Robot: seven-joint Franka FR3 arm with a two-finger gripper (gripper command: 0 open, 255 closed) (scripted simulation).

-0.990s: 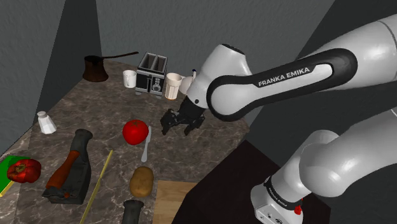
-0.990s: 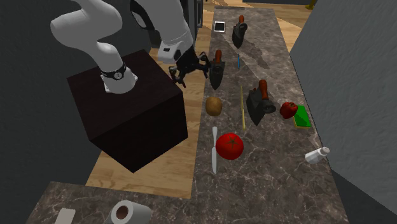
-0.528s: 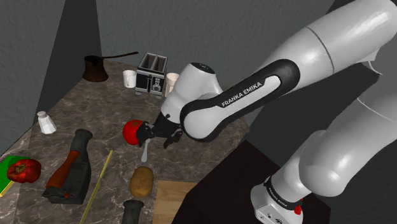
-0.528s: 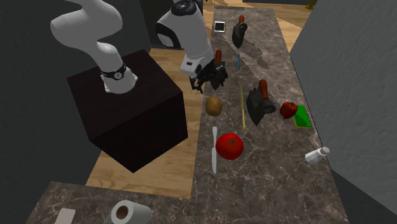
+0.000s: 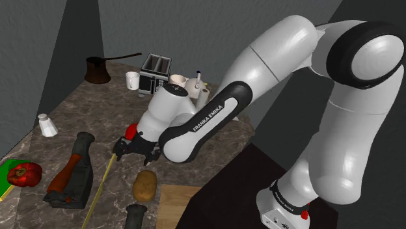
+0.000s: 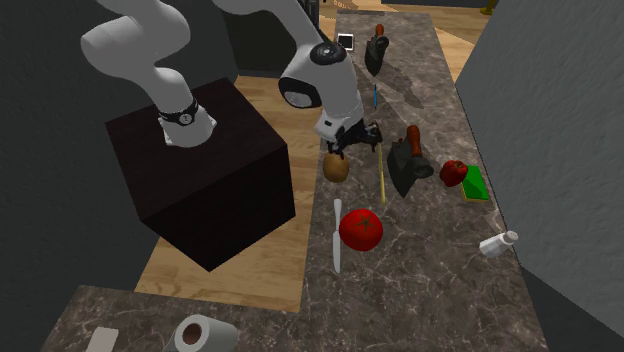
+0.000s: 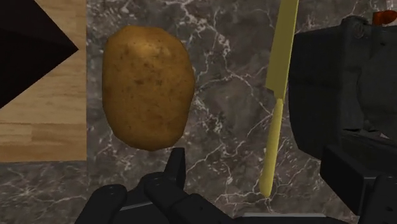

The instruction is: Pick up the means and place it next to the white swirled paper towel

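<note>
Shoulder view: the black claw (image 5: 133, 148) hangs low over the dark stone counter (image 5: 84, 110). The long yellow stick (image 5: 97, 192) lies flat on the counter. It starts right by the claw and runs away toward 7 o'clock. A brown potato (image 5: 144, 185) sits at 5 o'clock from the claw, just beside the stick. A black iron with a red handle (image 5: 70, 175) lies on the other side of the stick, at 8 o'clock from the claw.

In the wrist view, the claw (image 7: 267, 168) is spread wide and has hold of nothing. The thin end of the yellow stick (image 7: 275, 114) lies between the two fingers, but they do not touch it. The potato (image 7: 149, 86) lies just outside one finger, and the iron (image 7: 337, 89) is on the stick's far side.

In the second exterior view, the claw (image 6: 352, 140) is above the top end of the yellow stick (image 6: 382, 178). The white paper towel (image 6: 205, 335) roll sits far off at 7 o'clock, on another stretch of counter. A red tomato (image 6: 360, 229) lies between them, at 6 o'clock from the claw.
</note>
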